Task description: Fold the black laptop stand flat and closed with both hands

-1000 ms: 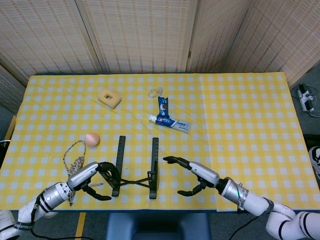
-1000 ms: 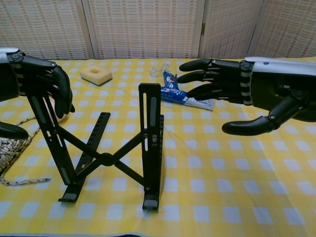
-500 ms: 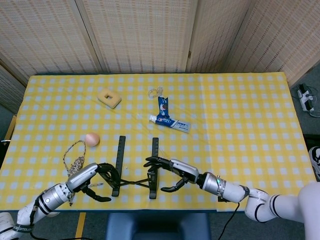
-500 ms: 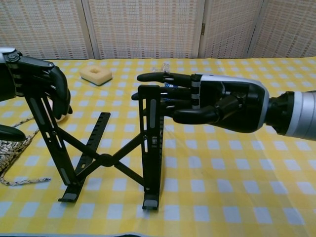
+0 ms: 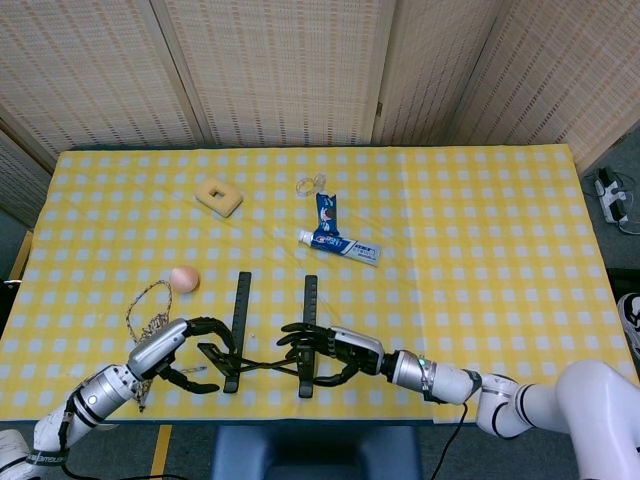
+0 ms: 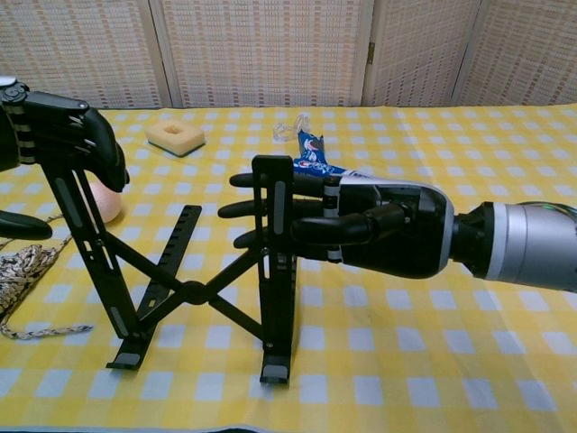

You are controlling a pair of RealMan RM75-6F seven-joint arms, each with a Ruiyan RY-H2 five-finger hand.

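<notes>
Since the earlier frames, the right hand (image 5: pixel 325 352) has been brought in from well beside the black laptop stand (image 5: pixel 268 340) until, in the head view, its fingers are open around the stand's right upright near the table's (image 5: pixel 480 250) front edge, while the left hand (image 5: pixel 185 345) is curled around the left upright. From the chest view, the stand (image 6: pixel 194 289) is seen propped open on the checked cloth, with the right hand (image 6: pixel 361 225) open around one upright and the left hand (image 6: pixel 68 135) on the other's top.
</notes>
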